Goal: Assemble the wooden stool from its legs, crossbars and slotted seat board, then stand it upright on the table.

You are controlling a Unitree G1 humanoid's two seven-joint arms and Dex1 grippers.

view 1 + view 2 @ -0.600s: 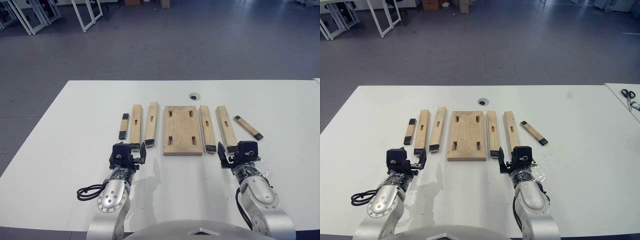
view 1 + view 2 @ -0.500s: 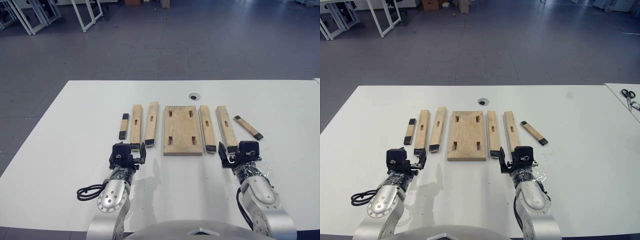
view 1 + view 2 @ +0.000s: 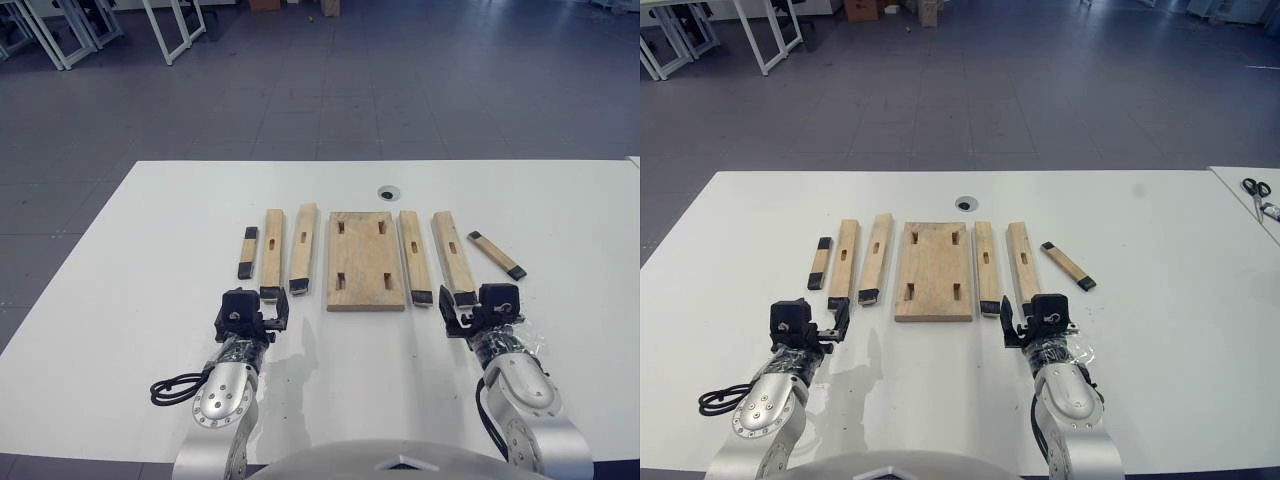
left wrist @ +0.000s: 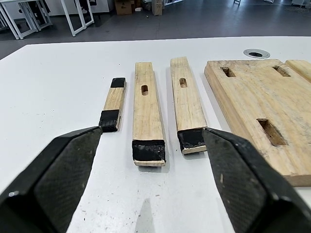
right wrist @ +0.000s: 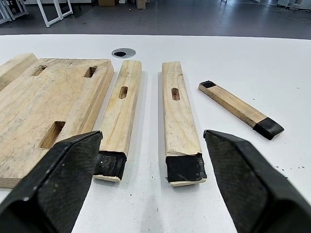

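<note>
The slotted seat board [image 3: 366, 261] lies flat mid-table. Left of it lie two slotted legs [image 3: 302, 248] [image 3: 271, 254] with black ends and a short crossbar [image 3: 248, 252]. On its right lie two more legs [image 3: 414, 257] [image 3: 452, 257] and a second crossbar [image 3: 497, 255], angled. My left gripper [image 3: 255, 310] hovers above the table just short of the left legs' near ends, open; its fingers [image 4: 53, 179] frame those legs [image 4: 146, 114]. My right gripper [image 3: 482, 306] sits open before the right legs' ends [image 5: 182, 167], holding nothing.
A round cable hole [image 3: 388, 192] sits in the white table [image 3: 150, 260] behind the board. Scissors [image 3: 1255, 187] lie on a neighbouring table at the far right. A black cable [image 3: 175, 385] loops beside my left arm. Bare tabletop surrounds the parts.
Both grippers have barely moved and are still just short of the leg ends. The wooden parts have not moved.
</note>
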